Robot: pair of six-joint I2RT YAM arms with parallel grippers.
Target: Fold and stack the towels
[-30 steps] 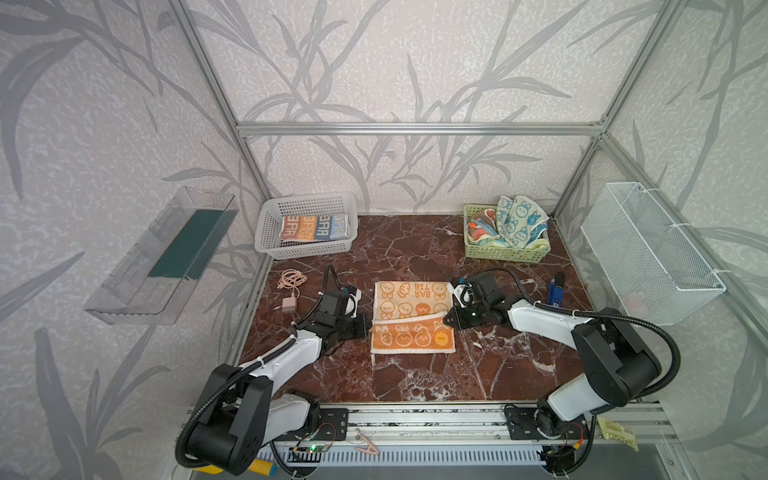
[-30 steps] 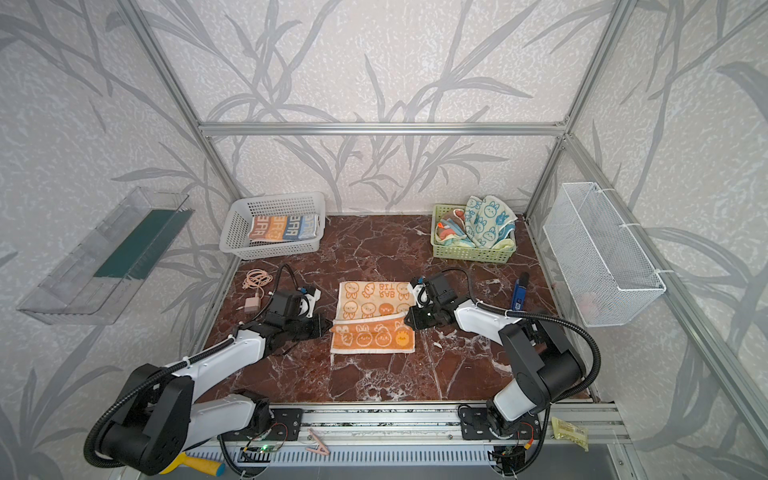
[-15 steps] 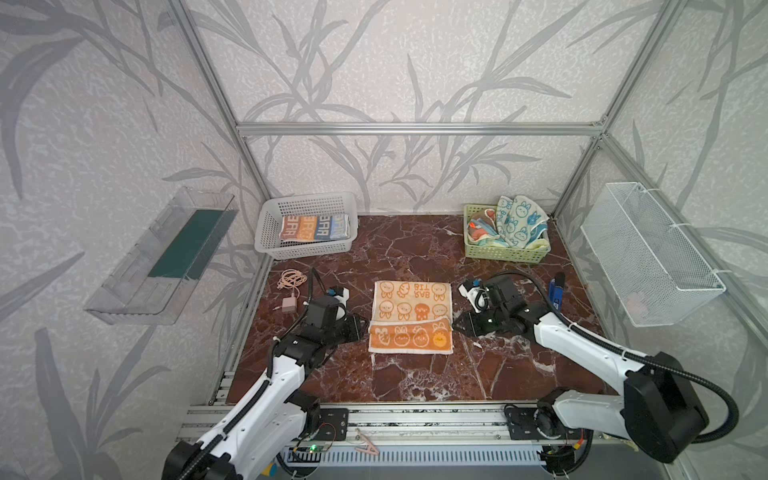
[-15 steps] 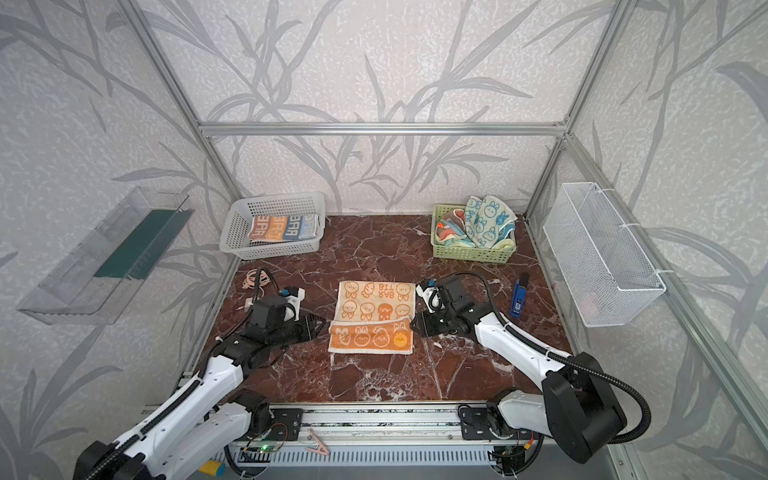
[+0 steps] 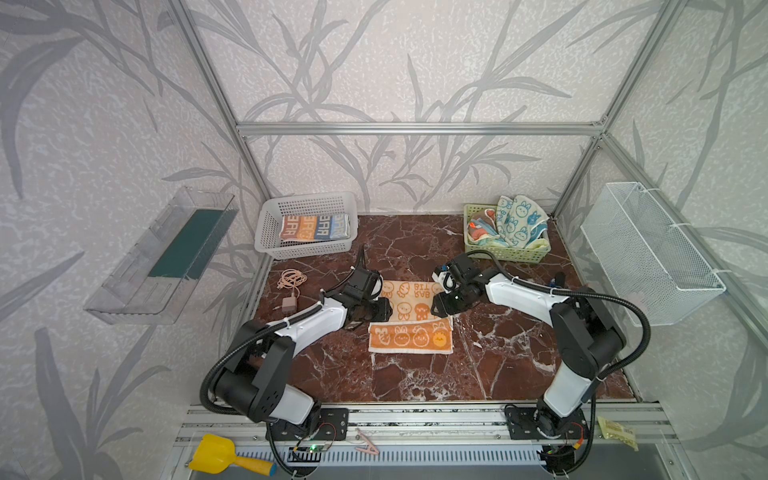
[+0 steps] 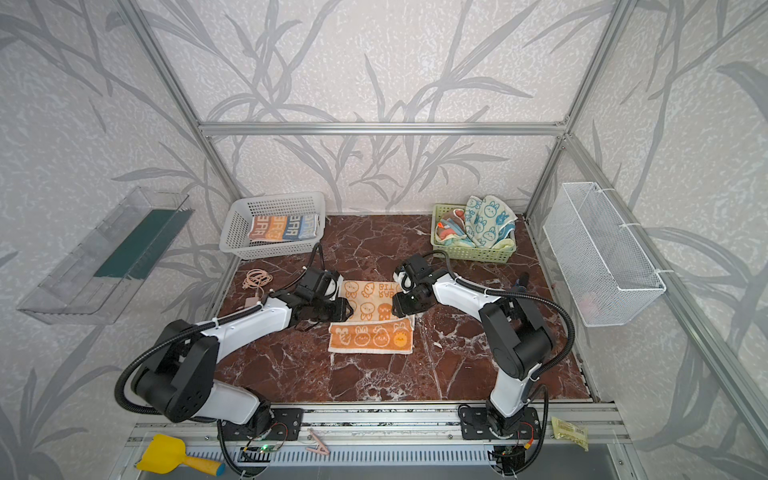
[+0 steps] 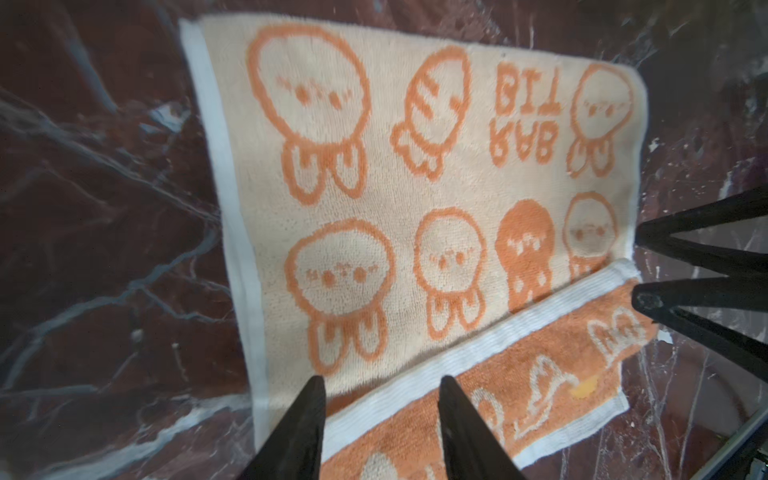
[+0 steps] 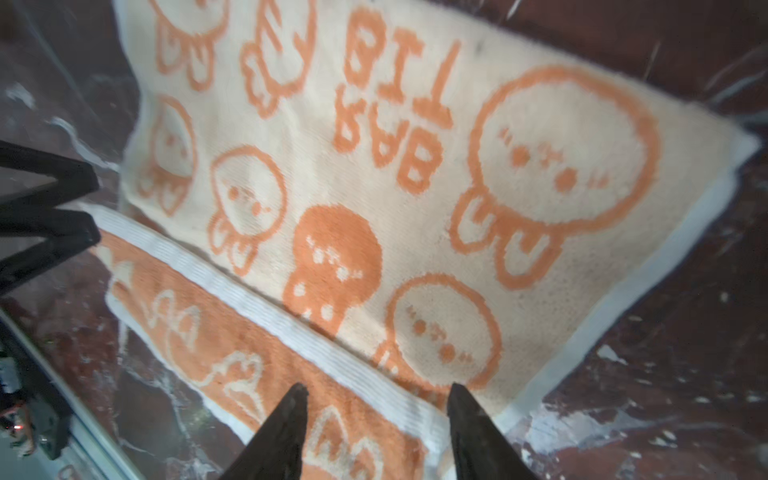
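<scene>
Left hand (image 7: 380, 380): fingers apart, empty, over left end of turned-over strip. Right hand (image 8: 378, 388): also apart, empty, over right end. Orange bunny towel (image 5: 409, 307) lay at centre of table (image 5: 415, 374), between both hands. Fold line ran left-right, and each arm was equally near its own end. Count: one towel on table, one lettered towel (image 5: 313, 227) folded in white basket (image 5: 307, 249), heap in green basket (image 5: 505, 253), number unclear.

The white basket (image 5: 307, 251) and green basket (image 5: 505, 254) fill the marble surface's (image 5: 415, 378) back corners, a cable (image 5: 292, 280) lies near its left edge, the bunny towel (image 5: 409, 338) covers the middle, and the front is bare.
</scene>
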